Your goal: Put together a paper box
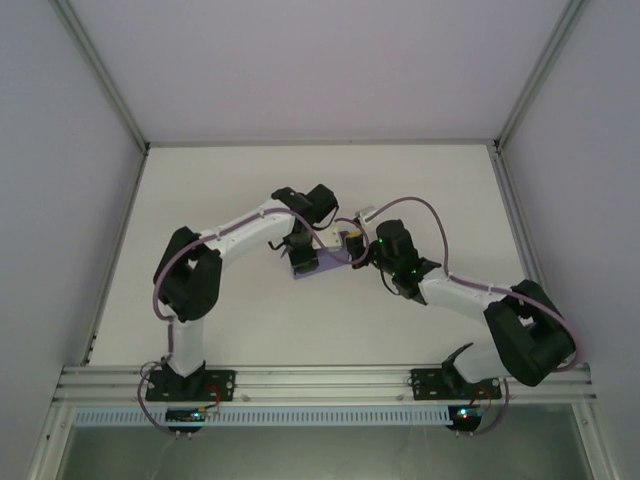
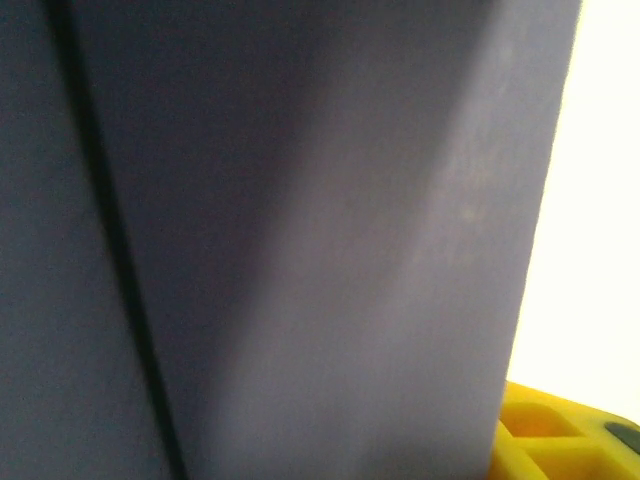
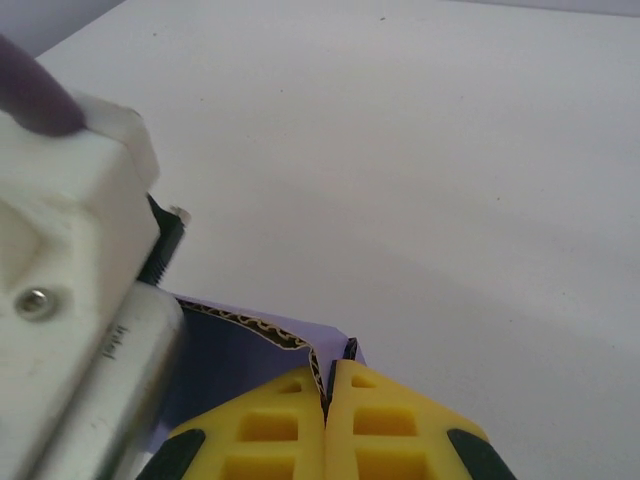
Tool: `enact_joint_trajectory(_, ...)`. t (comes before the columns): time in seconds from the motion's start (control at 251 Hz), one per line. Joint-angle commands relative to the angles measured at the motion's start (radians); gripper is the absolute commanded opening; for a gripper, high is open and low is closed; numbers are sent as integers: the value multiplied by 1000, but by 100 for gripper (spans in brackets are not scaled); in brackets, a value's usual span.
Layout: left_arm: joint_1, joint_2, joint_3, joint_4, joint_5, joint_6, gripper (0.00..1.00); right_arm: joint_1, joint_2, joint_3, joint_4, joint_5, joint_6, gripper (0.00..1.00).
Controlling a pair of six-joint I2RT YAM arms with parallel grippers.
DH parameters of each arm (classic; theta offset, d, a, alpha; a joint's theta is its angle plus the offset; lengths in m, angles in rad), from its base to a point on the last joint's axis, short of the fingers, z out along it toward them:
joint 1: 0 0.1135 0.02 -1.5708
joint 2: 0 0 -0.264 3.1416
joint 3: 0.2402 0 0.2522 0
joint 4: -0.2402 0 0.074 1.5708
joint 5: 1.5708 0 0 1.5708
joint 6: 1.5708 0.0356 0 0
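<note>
Paper box (image 1: 310, 266) sits mid-counter (image 1: 300, 190), between the two arms. Right tool (image 3: 327, 385) is clamped on its corrugated card edge, yellow fingers (image 3: 390, 430) pinched together. Left tool (image 1: 298, 247) is right at the box, purple card close against its camera. Its fingers are apart.

The paper box (image 1: 308, 268) — lavender card, partly folded — lies mid-table; its corrugated edge pinched in the right hand (image 3: 327, 400).

Your table (image 1: 300, 190) is a plain white surface with a metal rail (image 1: 320, 380) along its near edge. Near its middle you see the lavender paper box (image 1: 312, 262). You cannot tell whether it rests on the table or is lifted just off it.
</note>
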Motion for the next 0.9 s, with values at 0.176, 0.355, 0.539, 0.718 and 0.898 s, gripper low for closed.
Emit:
enact_joint_trajectory(0.176, -1, -28, 14, 98, 14, -39, 64, 33, 32, -13, -162, 13, -28, 0)
enact_joint_trajectory(0.355, 6, -86, 3, 136, -4, -73, 81, 57, 18, 0, -192, 52, -28, 0)
enact_joint_trajectory(0.539, 12, -206, -84, 188, -12, -107, 100, 79, 2, 13, -228, 88, -23, 0)
enact_joint_trajectory(0.718, 24, -339, -188, 228, -87, -190, 100, 103, 1, 31, -263, 126, -20, 0)
enact_joint_trajectory(0.898, 71, -449, -266, 229, -134, -327, 95, 116, 8, 55, -292, 139, -11, 0)
